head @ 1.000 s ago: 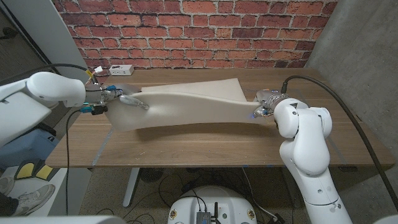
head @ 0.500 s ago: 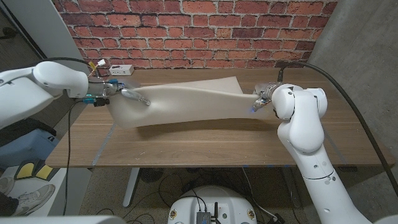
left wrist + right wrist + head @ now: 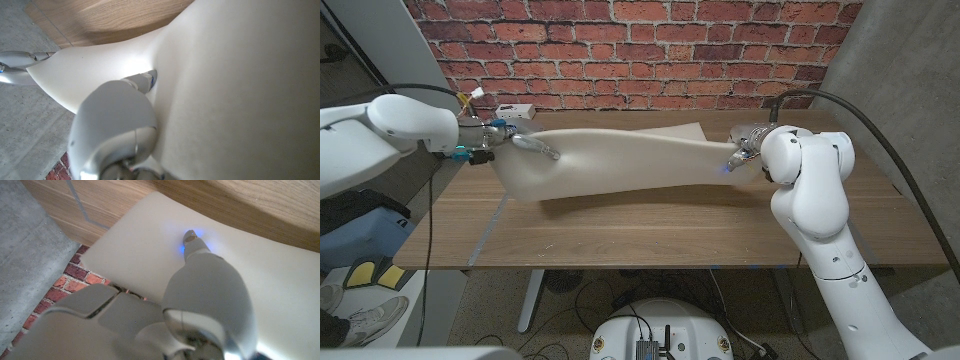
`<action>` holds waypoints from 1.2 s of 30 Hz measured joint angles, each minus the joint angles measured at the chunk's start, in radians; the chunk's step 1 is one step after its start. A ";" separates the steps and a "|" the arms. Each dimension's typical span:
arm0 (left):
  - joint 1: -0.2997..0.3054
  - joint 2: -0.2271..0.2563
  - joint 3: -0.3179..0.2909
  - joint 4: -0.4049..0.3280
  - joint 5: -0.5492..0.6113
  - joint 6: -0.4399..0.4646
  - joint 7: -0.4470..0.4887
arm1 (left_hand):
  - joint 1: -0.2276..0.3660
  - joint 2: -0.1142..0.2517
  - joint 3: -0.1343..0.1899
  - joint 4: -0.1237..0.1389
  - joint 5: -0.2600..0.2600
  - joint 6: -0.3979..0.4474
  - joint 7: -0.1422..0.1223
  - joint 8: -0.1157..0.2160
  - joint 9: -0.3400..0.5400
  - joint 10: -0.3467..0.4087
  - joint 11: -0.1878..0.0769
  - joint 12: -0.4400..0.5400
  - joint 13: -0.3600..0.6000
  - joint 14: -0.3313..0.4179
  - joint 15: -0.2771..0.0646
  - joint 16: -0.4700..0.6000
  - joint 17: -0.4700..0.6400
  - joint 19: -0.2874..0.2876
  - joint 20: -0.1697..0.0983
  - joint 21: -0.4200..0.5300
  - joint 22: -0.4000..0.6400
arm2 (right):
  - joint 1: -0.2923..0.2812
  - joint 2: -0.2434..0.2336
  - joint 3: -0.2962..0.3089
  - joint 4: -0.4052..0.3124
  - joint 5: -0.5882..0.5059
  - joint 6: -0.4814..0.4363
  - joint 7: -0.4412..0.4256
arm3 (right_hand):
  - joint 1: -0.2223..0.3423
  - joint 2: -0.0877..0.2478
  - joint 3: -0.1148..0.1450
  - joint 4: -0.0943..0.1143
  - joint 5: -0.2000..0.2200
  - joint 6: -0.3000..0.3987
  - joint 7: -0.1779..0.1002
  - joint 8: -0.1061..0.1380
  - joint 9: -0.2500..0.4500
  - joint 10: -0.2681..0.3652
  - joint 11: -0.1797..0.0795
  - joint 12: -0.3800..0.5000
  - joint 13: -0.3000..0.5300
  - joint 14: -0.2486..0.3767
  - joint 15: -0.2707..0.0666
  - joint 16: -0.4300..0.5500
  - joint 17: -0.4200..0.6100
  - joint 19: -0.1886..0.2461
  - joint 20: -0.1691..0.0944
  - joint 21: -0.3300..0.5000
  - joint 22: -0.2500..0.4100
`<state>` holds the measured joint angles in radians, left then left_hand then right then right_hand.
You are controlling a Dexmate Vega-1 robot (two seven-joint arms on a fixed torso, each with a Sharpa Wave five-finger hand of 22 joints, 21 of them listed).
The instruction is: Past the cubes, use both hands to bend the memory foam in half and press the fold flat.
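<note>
The memory foam (image 3: 620, 165) is a long cream sheet lifted off the wooden table (image 3: 650, 235), its front edge raised and bowed toward the back. My left hand (image 3: 515, 147) grips the foam's left end, one finger lying over its top face. My right hand (image 3: 745, 155) holds the right end, in plain view to the left of my white forearm. In the left wrist view a fingertip (image 3: 142, 80) presses into the foam (image 3: 240, 90). In the right wrist view a fingertip (image 3: 190, 237) lit blue lies on the foam (image 3: 135, 250), with my right hand (image 3: 205, 295) behind it.
A small white box (image 3: 515, 111) with cables sits at the back left by the brick wall (image 3: 640, 50). A tape line (image 3: 488, 230) runs across the table's left part. A concrete wall (image 3: 910, 80) stands on the right.
Both hands have carried the foam's ends up and toward the back wall. The sheet's front edge has risen off the table and its sag has straightened.
</note>
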<state>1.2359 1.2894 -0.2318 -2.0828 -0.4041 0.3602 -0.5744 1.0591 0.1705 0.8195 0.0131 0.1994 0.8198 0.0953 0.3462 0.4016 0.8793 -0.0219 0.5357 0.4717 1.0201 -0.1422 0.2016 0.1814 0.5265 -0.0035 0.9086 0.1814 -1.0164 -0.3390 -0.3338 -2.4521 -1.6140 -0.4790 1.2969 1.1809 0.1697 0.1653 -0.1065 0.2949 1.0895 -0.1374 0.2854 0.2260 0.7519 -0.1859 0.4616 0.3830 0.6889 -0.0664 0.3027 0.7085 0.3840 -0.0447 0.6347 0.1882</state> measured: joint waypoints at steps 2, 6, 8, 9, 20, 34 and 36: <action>0.007 -0.002 -0.012 0.000 -0.001 -0.004 -0.002 | 0.000 0.000 0.000 0.000 0.000 0.000 0.000 0.000 0.000 0.000 0.000 0.000 0.000 0.000 0.000 0.000 0.000 0.000 0.000 0.001 0.000 | 0.005 -0.003 -0.002 -0.003 0.000 -0.002 0.008 | 0.000 0.000 0.000 0.000 0.000 0.000 0.000 0.000 0.000 0.000 0.000 0.000 0.002 -0.002 0.003 -0.007 0.000 0.000 0.000 0.000 0.000; 0.024 -0.014 -0.040 -0.007 -0.001 -0.019 -0.015 | 0.000 0.000 0.000 0.000 -0.004 0.000 0.000 -0.001 0.000 0.001 0.001 0.000 0.002 0.002 0.002 0.000 0.000 0.000 0.000 0.001 0.000 | 0.009 -0.011 -0.010 -0.023 -0.009 -0.006 0.034 | 0.001 0.001 0.000 0.000 0.000 0.000 0.000 -0.001 0.004 0.000 0.000 0.000 0.005 -0.004 0.004 -0.007 0.000 0.000 0.000 0.000 0.000; 0.032 -0.021 -0.052 -0.012 -0.001 -0.026 -0.023 | 0.000 0.000 0.000 0.000 -0.004 0.007 0.007 -0.003 0.003 0.005 0.005 0.000 0.002 0.002 0.002 0.002 0.000 0.000 0.000 0.005 0.000 | 0.006 -0.012 -0.011 -0.031 -0.016 -0.007 0.040 | 0.005 0.005 0.000 0.000 0.000 0.000 0.000 -0.001 0.005 0.000 0.000 0.000 0.005 -0.004 0.004 -0.007 0.000 0.000 0.000 0.000 0.000; 0.037 -0.026 -0.059 -0.016 0.000 -0.029 -0.028 | 0.000 0.000 0.000 0.000 -0.006 0.007 0.007 -0.003 0.004 0.005 0.005 0.000 0.002 0.002 0.002 0.003 0.000 0.000 0.000 0.005 0.000 | 0.001 -0.013 -0.011 -0.039 -0.023 -0.007 0.048 | 0.005 0.005 0.000 0.000 0.000 0.000 0.000 -0.001 0.005 0.000 0.000 0.000 0.005 -0.004 0.004 -0.007 0.000 0.000 0.000 0.000 0.000; 0.123 -0.105 -0.174 -0.114 0.045 -0.045 -0.085 | 0.000 0.000 0.004 -0.004 -0.008 0.011 0.011 -0.005 0.005 0.007 0.007 0.000 0.004 0.003 0.004 0.004 0.001 0.000 0.000 0.009 0.000 | -0.077 -0.007 -0.004 -0.127 -0.071 0.017 0.063 | 0.005 0.005 -0.004 0.004 0.000 0.000 0.000 -0.001 0.005 0.000 0.000 -0.007 0.009 -0.004 0.004 -0.007 0.003 -0.006 0.006 0.000 0.000; 0.168 -0.182 -0.260 -0.192 0.100 -0.039 -0.151 | -0.013 0.002 0.005 -0.003 -0.008 0.013 0.012 -0.008 0.009 0.010 0.010 0.000 0.003 0.001 0.001 0.005 0.000 0.000 0.000 0.016 0.000 | -0.151 0.071 0.034 -0.195 -0.129 0.099 0.067 | 0.005 0.005 -0.001 0.007 0.000 0.000 0.000 -0.001 0.005 0.000 0.000 -0.008 0.014 -0.003 0.004 -0.011 0.003 -0.009 0.002 0.007 -0.002; 0.170 -0.187 -0.265 -0.193 0.106 -0.031 -0.151 | -0.013 0.002 0.005 -0.003 -0.008 0.015 0.010 -0.013 0.010 0.010 0.010 0.000 0.003 0.001 0.001 0.005 0.000 0.000 0.000 0.017 0.000 | -0.148 0.075 0.036 -0.190 -0.132 0.105 0.059 | 0.005 0.005 -0.001 0.007 0.000 0.000 0.000 -0.001 0.005 0.000 0.000 -0.008 0.014 -0.003 0.004 -0.011 0.003 -0.009 0.002 0.008 -0.002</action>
<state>1.4060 1.1021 -0.4967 -2.2756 -0.2979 0.3294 -0.7258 1.0458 0.1726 0.8249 0.0103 0.1909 0.8349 0.1053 0.3337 0.4112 0.8895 -0.0117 0.5357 0.4744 1.0211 -0.1412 0.2063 0.1812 0.5265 -0.0039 0.9254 0.1816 -1.1646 -0.2637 -0.2975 -2.6420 -1.7464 -0.3743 1.3563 1.1863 0.1750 0.1644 -0.0990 0.2950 1.0893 -0.1377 0.2846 0.2310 0.7520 -0.1858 0.4531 0.3969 0.6855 -0.0627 0.2919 0.7111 0.3750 -0.0428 0.6425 0.1859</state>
